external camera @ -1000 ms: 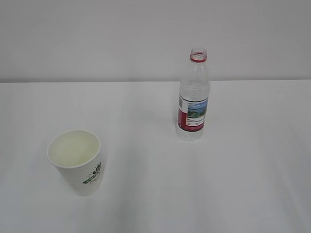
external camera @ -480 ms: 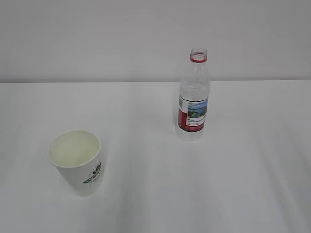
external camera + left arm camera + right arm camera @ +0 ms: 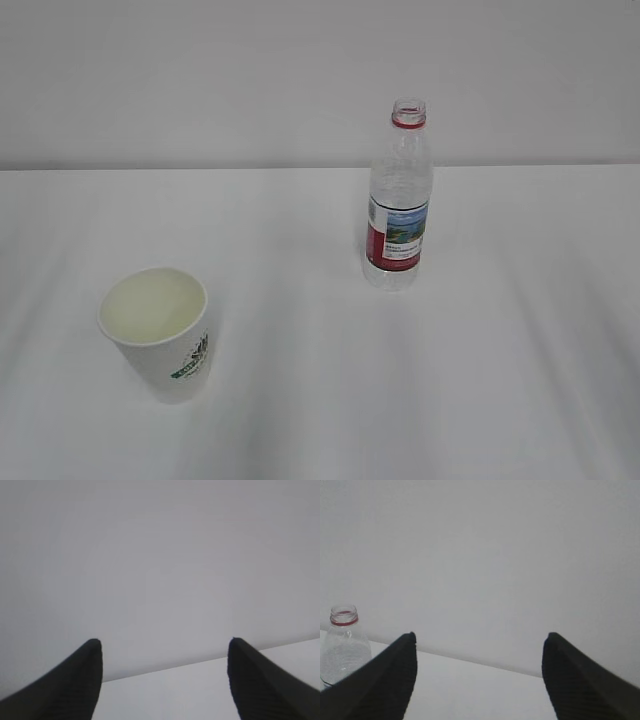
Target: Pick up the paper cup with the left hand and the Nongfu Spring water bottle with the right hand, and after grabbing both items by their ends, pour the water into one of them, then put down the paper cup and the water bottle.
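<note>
The left hand (image 3: 162, 680) and right hand (image 3: 479, 675) both have jaws wide open, holding nothing. The paper cup (image 3: 158, 333) stands near the table's (image 3: 500, 400) front left. The Nongfu Spring water bottle (image 3: 399, 198) stands upright toward the back edge. Neither the cup nor the bottle has moved since before.

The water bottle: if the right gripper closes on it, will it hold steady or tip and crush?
The water bottle stands tall and narrow with no cap, so a nudge near the neck could probably tip it. Its clear plastic wall looks thin, so it may dent under a firm squeeze. How much water it holds cannot be told, so its weight is uncertain.
</note>
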Action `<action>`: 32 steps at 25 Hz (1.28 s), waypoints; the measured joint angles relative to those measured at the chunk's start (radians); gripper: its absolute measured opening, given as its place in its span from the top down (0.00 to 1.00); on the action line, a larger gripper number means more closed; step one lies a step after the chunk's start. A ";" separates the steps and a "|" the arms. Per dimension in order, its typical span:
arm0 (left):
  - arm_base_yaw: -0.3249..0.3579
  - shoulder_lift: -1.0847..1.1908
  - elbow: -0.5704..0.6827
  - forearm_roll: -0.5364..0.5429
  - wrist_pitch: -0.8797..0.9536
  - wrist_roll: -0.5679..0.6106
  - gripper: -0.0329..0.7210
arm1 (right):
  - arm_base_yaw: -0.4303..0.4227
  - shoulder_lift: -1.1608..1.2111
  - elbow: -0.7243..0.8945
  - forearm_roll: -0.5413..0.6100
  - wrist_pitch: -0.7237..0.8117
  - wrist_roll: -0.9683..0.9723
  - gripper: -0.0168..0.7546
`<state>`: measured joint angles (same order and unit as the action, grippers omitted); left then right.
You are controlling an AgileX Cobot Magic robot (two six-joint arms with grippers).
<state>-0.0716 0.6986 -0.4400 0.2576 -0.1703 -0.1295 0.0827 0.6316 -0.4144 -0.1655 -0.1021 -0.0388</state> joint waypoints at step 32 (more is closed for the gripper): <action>0.000 0.621 0.323 -0.175 -0.879 0.072 0.20 | 0.000 0.602 0.195 -0.006 -0.650 0.000 0.22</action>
<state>-0.0716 1.3196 -0.1170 0.0822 -1.0498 -0.0578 0.0827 1.2334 -0.2198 -0.1719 -0.7521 -0.0391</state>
